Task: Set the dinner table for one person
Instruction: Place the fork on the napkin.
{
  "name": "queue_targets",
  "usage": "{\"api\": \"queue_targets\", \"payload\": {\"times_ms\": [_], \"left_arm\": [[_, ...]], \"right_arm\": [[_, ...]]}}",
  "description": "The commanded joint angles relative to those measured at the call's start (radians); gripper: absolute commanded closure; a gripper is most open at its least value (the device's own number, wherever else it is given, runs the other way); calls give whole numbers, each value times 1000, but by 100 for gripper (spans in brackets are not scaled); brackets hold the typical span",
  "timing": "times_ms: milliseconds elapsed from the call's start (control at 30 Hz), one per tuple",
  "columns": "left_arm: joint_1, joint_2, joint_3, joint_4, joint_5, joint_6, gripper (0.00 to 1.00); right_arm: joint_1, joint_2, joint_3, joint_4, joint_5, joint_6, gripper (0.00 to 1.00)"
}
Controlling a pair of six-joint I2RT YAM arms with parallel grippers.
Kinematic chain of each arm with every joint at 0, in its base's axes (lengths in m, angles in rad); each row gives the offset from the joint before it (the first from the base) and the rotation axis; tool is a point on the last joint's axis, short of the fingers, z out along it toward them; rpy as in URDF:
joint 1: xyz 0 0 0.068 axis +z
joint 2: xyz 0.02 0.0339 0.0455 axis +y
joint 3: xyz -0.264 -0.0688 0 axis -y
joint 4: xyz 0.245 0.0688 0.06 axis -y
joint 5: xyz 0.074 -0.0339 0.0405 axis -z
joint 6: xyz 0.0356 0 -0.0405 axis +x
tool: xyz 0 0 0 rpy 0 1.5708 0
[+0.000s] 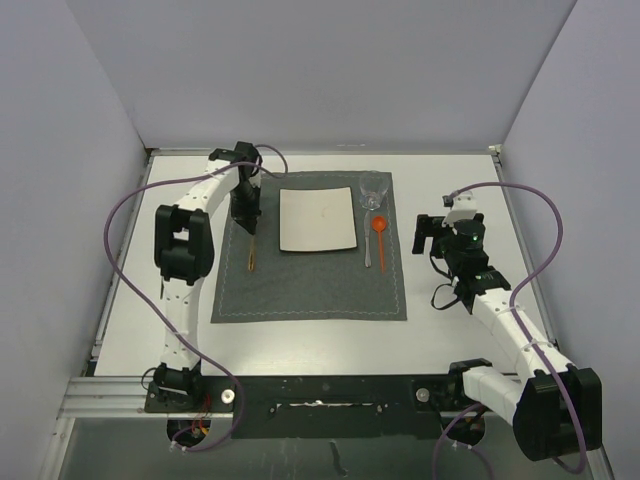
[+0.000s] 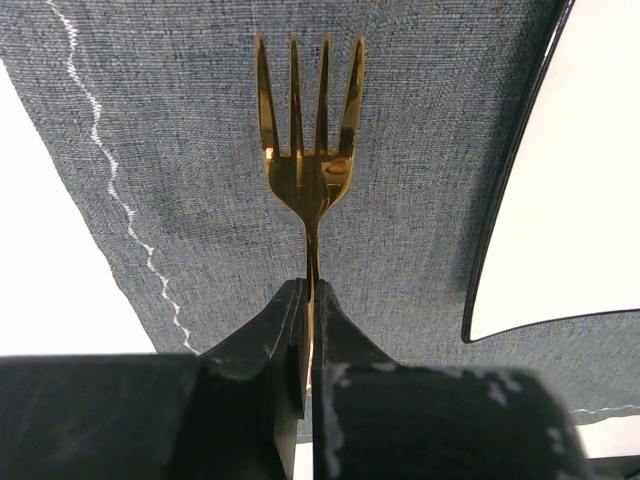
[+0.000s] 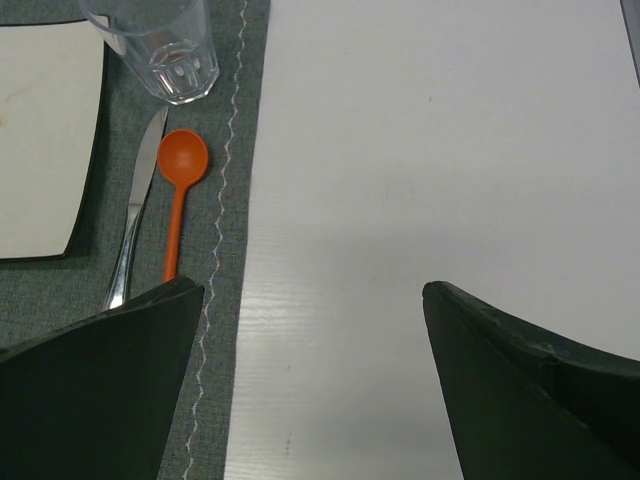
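On the white dinner table (image 1: 455,310) lies a dark grey placemat (image 1: 310,285) with a white square plate (image 1: 317,219) on it. My left gripper (image 1: 251,230) is shut on the handle of a gold fork (image 1: 252,256) just left of the plate. In the left wrist view the fork (image 2: 310,160) points its tines away over the placemat (image 2: 200,150), its handle pinched in the gripper (image 2: 311,292). My right gripper (image 1: 422,233) stands open over bare table right of the mat. The right wrist view shows this gripper (image 3: 314,290) holding nothing.
Right of the plate on the mat are a clear glass (image 1: 373,190), an orange spoon (image 1: 379,228) and a silver knife (image 1: 368,250). The right wrist view shows the glass (image 3: 160,45), spoon (image 3: 180,170) and knife (image 3: 133,225). Grey walls enclose the table on three sides.
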Motion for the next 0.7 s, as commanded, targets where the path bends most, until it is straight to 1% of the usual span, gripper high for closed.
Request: {"api": "queue_targets", "payload": {"times_ms": [0, 300, 667], "left_arm": [[-9, 41, 76, -17, 13, -13, 100], [-19, 74, 129, -32, 18, -13, 100], [-28, 105, 126, -26, 30, -16, 100]], "right_arm": [[5, -2, 40, 44, 13, -10, 2], [4, 8, 43, 47, 13, -11, 2], [3, 8, 39, 47, 10, -11, 2]]}}
